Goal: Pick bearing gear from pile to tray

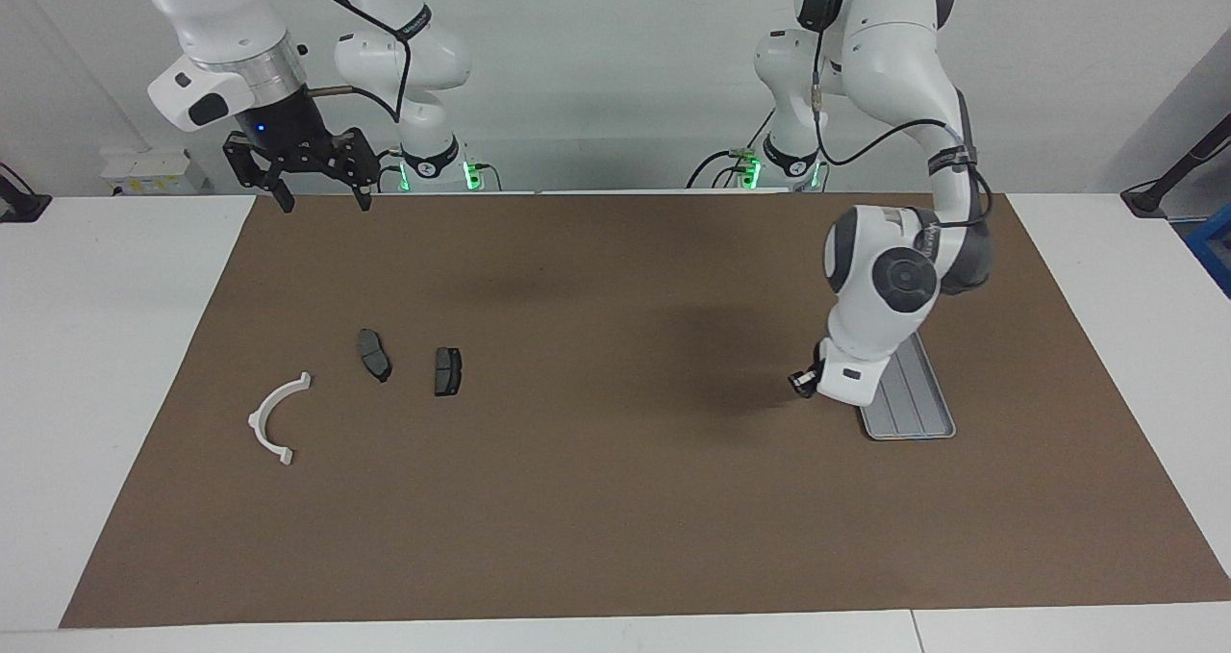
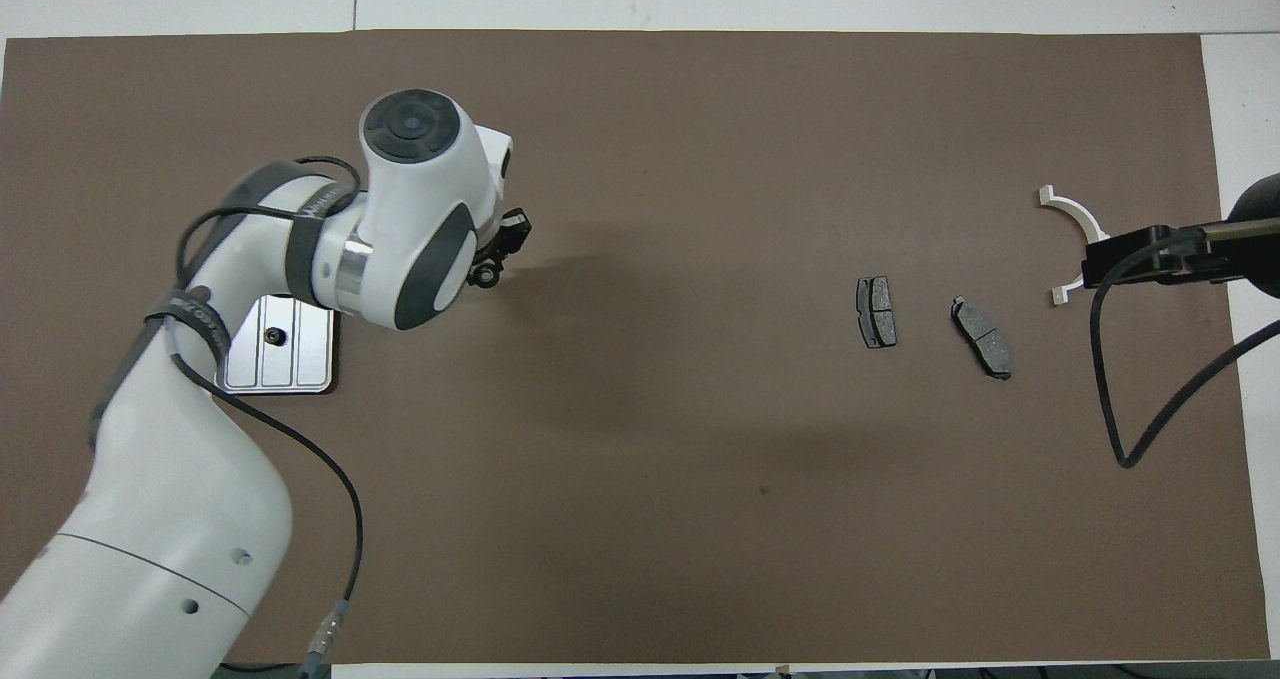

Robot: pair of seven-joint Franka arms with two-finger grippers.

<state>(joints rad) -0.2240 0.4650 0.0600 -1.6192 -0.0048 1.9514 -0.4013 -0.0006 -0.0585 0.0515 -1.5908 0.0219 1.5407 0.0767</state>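
Observation:
The tray [image 1: 916,409] [image 2: 300,361] lies toward the left arm's end of the mat, partly covered by the left arm. One tiny black round piece [image 2: 272,335] rests in it. My left gripper [image 1: 801,383] [image 2: 490,271] hangs low over the mat just beside the tray, shut on a small black bearing gear [image 2: 487,279]. What is left of the pile lies toward the right arm's end: a white arc [image 1: 276,417] [image 2: 1075,227] and two dark brake pads [image 1: 374,355] [image 1: 447,371]. My right gripper [image 1: 324,201] waits open, raised over the right arm's end of the mat.
A brown mat [image 1: 577,499] covers most of the white table. The right arm's black cable [image 2: 1110,379] hangs over the mat near the white arc.

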